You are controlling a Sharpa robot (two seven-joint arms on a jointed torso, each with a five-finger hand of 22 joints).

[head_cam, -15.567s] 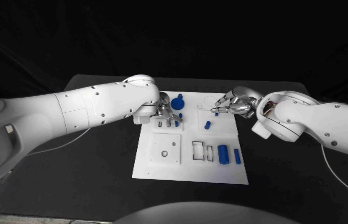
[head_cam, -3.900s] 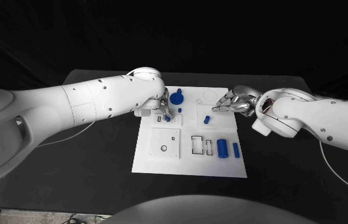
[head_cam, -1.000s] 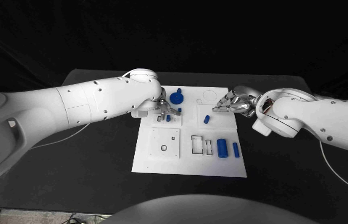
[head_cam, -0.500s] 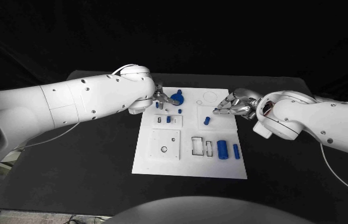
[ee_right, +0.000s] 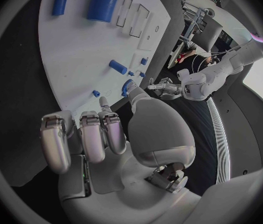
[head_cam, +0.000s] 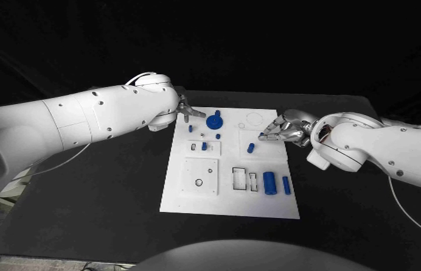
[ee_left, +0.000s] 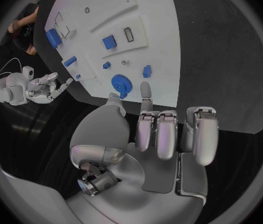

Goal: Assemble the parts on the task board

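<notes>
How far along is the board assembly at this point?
Partly done: the blue gear and small blue pieces sit in the task board. Both the left hand and right hand hold nothing. Two blue cylinders and a short peg lie loose, unplaced.

text: none legible | labels: none | task board (head_cam: 230, 189): outlines only, no writing

Empty robot hand (ee_left: 147, 134) (above task board (ee_left: 156, 40))
</notes>
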